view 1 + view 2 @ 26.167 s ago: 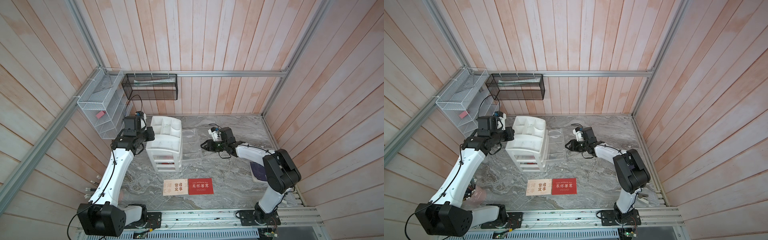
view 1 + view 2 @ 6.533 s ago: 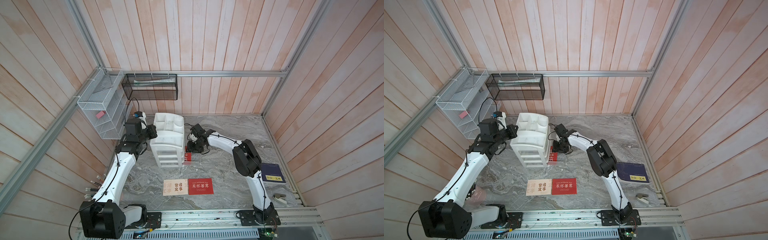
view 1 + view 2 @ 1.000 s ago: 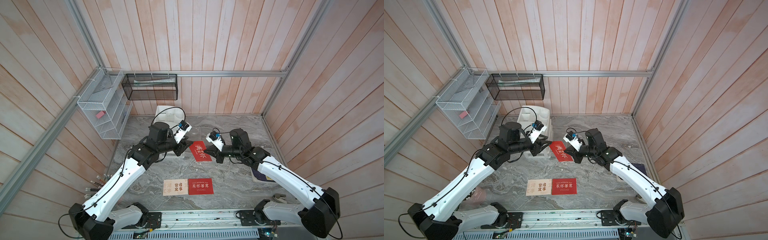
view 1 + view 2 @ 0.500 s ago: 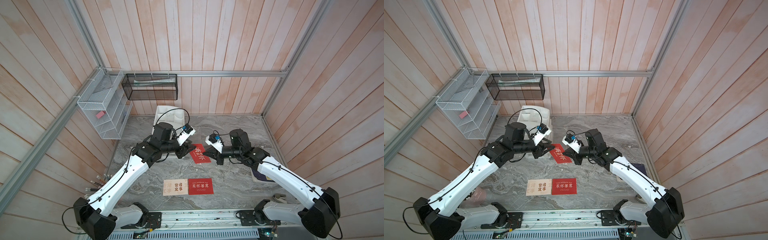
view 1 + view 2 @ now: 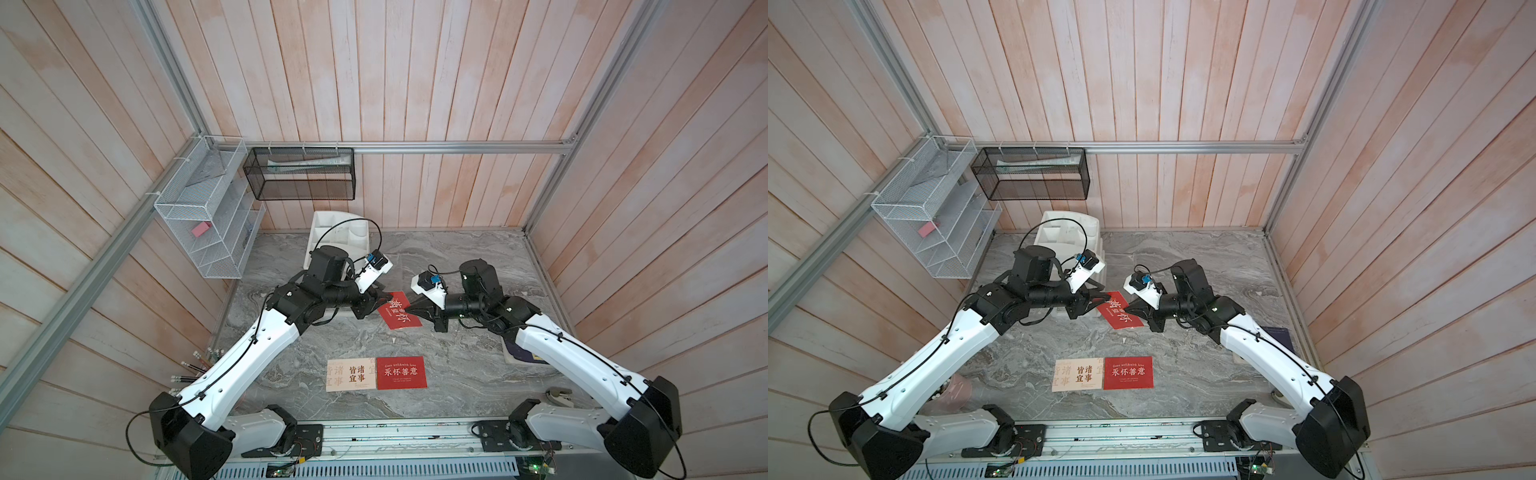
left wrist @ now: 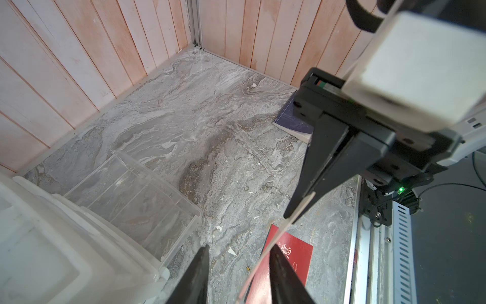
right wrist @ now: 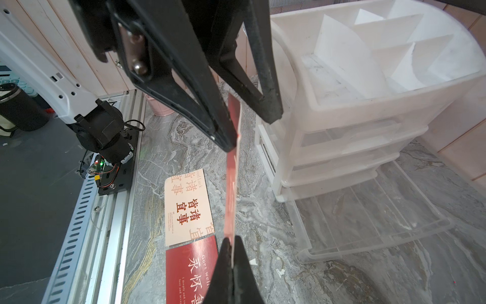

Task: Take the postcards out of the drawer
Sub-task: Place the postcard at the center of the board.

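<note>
A red postcard (image 5: 398, 316) (image 5: 1120, 316) hangs above the table, my right gripper (image 7: 232, 239) (image 5: 409, 309) shut on one edge. My left gripper (image 6: 238, 248) (image 5: 376, 298) is open. Its fingers straddle the opposite edge of this card (image 6: 276, 238) (image 7: 232, 184), which lies close against one finger. A cream postcard (image 5: 351, 374) (image 7: 186, 205) and another red one (image 5: 401, 372) (image 6: 286, 260) lie flat side by side near the table's front. The clear bottom drawer (image 7: 368, 223) (image 6: 131, 189) is pulled out with nothing in it.
The white drawer unit (image 5: 340, 237) stands at the back behind my left arm. A navy booklet (image 6: 292, 121) lies on the table at the right, mostly under my right arm. A white wire rack (image 5: 208, 232) and a black mesh basket (image 5: 299, 174) hang on the walls.
My left gripper has moved in until its open fingers straddle the held card's free edge. My right gripper keeps its grip, and the card has shifted slightly toward the front.
</note>
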{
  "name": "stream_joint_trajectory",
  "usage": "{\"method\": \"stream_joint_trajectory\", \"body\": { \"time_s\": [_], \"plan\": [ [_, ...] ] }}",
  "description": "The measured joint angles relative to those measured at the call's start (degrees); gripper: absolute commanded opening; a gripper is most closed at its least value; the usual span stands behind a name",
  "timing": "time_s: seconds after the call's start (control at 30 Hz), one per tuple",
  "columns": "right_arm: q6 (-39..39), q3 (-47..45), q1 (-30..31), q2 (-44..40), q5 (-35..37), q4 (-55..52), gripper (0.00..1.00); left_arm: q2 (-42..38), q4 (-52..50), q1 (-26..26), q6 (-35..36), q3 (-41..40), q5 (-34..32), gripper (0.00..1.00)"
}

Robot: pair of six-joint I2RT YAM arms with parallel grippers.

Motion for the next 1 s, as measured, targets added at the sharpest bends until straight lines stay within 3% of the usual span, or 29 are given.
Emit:
{"method": "stream_joint_trajectory", "body": {
  "time_s": [0.2, 0.47, 0.7, 1.0],
  "plan": [
    [-0.4, -0.2, 0.0, 0.0, -0.4, 0.7, 0.0, 0.0, -1.9, 0.0, 1.0, 0.0, 1.8, 0.34],
    [-0.5, -0.2, 0.0, 0.2, -0.4, 1.2, 0.02, 0.0, -2.6, 0.0, 1.7, 0.0, 3.0, 0.13],
    [0.1, -0.2, 0.0, 1.0, -0.3, 1.7, 0.13, 0.0, -2.6, -0.1, 1.4, 0.0, 2.9, 0.0],
    [5.5, -0.9, -2.5, 1.0, 0.4, 5.5, 0.38, 0.0, -0.3, -0.1, 0.0, 0.0, 2.0, 0.0]
  ]
}}
